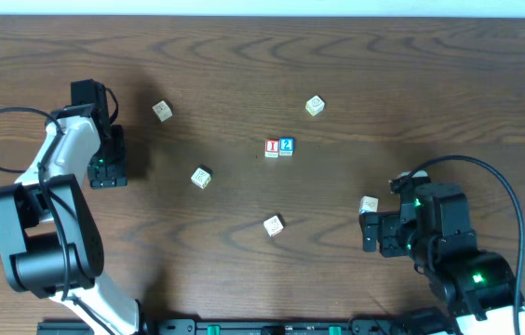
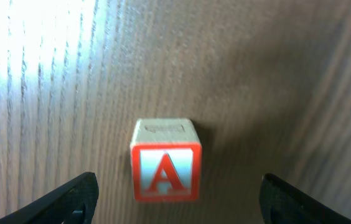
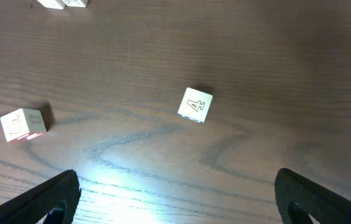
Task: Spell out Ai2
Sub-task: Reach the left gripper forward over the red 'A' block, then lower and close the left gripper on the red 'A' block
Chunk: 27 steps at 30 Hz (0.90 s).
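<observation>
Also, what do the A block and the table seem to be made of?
A block: probably pale unvarnished wood, its front printed or painted red. Table: dark wood grain, perhaps laminate or veneer; the smooth surface reflects light.

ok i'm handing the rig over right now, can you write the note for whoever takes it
Left pincer: open, holding nothing, lined up on the A block, which stands on the table framed between the fingers, not gripped.
Right pincer: open, empty, above bare wood. A 4 block lies ahead of it and is not needed.
Done: the I block and 2 block sit side by side mid-table, touching, with I on the left in the overhead view.
Left to do: close on the A block and set it against the free side of the I block.
</observation>
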Available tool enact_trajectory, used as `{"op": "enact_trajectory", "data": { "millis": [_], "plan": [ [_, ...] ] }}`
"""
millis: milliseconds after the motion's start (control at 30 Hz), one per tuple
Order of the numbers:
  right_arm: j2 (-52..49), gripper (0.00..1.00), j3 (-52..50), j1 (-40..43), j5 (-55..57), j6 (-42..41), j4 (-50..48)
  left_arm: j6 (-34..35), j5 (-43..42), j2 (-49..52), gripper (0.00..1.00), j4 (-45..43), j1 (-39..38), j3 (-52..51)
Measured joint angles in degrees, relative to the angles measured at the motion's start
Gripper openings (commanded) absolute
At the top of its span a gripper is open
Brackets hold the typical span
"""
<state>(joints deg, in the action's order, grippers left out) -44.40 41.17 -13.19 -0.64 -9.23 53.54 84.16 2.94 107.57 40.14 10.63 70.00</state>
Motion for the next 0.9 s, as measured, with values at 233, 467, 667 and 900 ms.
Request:
{"op": "enact_trajectory", "data": {
  "millis": [233, 467, 667, 900],
  "plan": [
    [0.0, 0.99, 0.0, 0.0, 0.0, 0.0, 0.0, -0.3, -1.1, 0.2, 0.71, 0.0, 0.9, 0.1],
    [0.0, 0.99, 0.0, 0.0, 0.0, 0.0, 0.0, -1.0, -1.0, 0.2, 0.65, 0.2, 0.9, 0.1],
    [0.0, 0.99, 0.0, 0.0, 0.0, 0.0, 0.0, -1.6, -1.0, 1.5, 0.65, 0.4, 0.9, 0.2],
    [0.0, 0.99, 0.0, 0.0, 0.0, 0.0, 0.0, -1.7, -1.0, 3.0, 0.61, 0.5, 1.0, 0.2]
  ]
}}
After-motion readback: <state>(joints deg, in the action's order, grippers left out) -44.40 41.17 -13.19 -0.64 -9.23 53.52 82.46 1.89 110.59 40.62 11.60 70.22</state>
